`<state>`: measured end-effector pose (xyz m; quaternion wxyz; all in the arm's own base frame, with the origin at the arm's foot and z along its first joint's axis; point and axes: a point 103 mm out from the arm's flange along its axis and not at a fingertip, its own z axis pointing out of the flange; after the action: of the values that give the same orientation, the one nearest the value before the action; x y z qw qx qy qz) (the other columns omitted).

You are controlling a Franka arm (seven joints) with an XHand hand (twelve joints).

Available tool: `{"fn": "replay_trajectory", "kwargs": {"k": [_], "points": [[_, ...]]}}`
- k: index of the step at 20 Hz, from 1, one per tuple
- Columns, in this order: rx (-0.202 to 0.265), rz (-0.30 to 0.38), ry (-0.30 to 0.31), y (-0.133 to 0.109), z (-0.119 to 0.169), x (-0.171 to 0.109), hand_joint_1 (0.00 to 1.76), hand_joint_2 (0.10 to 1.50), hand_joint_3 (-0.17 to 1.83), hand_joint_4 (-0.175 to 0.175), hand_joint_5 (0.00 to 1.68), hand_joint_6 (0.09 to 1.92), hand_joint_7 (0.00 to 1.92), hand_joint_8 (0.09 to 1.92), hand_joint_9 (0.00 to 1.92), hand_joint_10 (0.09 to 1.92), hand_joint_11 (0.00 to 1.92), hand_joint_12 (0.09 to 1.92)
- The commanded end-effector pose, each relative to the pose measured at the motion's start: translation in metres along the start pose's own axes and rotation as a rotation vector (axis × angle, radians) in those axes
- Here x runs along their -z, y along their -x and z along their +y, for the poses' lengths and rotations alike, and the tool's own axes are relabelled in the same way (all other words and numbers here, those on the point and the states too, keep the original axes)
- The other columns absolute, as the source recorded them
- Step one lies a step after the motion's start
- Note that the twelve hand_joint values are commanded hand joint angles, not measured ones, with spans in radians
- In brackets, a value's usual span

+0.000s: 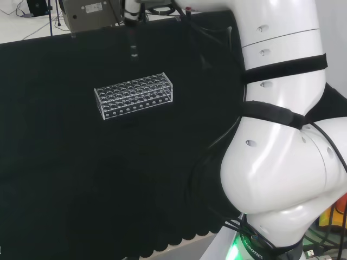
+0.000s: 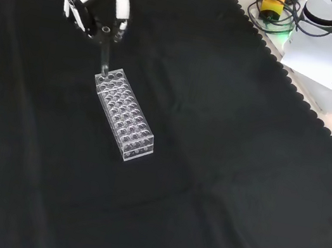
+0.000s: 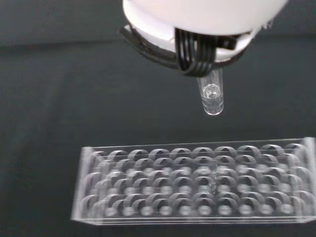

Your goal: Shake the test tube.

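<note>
Robot hand (image 2: 97, 6) curled around clear round-bottomed test tube (image 2: 104, 58), apparently above clear perforated plastic rack (image 2: 125, 115), black cloth (image 2: 227, 141)

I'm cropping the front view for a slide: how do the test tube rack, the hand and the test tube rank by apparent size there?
Largest to smallest, front view:
1. Test tube rack, the long clear block on the cloth.
2. Hand, nearly as big, so its place against the rack is unsure.
3. Test tube, a thin clear stick hanging from the hand, clearly smallest.
</note>
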<state>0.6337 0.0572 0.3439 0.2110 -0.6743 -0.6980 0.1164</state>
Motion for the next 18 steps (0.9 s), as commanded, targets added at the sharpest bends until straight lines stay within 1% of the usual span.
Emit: {"fn": "replay_trajectory", "kwargs": {"k": [1,4,7,9,13,18], "points": [[-0.137,-0.01,0.001,0.068,-0.008,0.004,1.44,0.62,0.61,-0.175,1.34,0.36,1.45,0.64,1.51,0.09,0.81,1.21],[-0.163,-0.01,0.01,0.084,-0.013,0.007,1.44,0.62,0.61,-0.175,1.34,0.36,1.45,0.64,1.51,0.09,0.81,1.21],[-0.165,-0.007,0.013,0.089,-0.018,0.008,1.44,0.62,0.61,-0.175,1.34,0.36,1.46,0.64,1.51,0.09,0.81,1.21],[-0.154,-0.002,0.015,0.087,-0.02,0.006,1.44,0.62,0.61,-0.175,1.34,0.36,1.46,0.64,1.51,0.09,0.81,1.21],[-0.118,0.013,0.016,0.075,-0.023,0.001,1.44,0.62,0.61,-0.175,1.34,0.36,1.46,0.64,1.52,0.09,0.81,1.21],[-0.056,0.032,0.024,0.052,-0.024,0.0,1.44,0.62,0.61,-0.175,1.34,0.36,1.46,0.64,1.52,0.09,0.81,1.21]]}}
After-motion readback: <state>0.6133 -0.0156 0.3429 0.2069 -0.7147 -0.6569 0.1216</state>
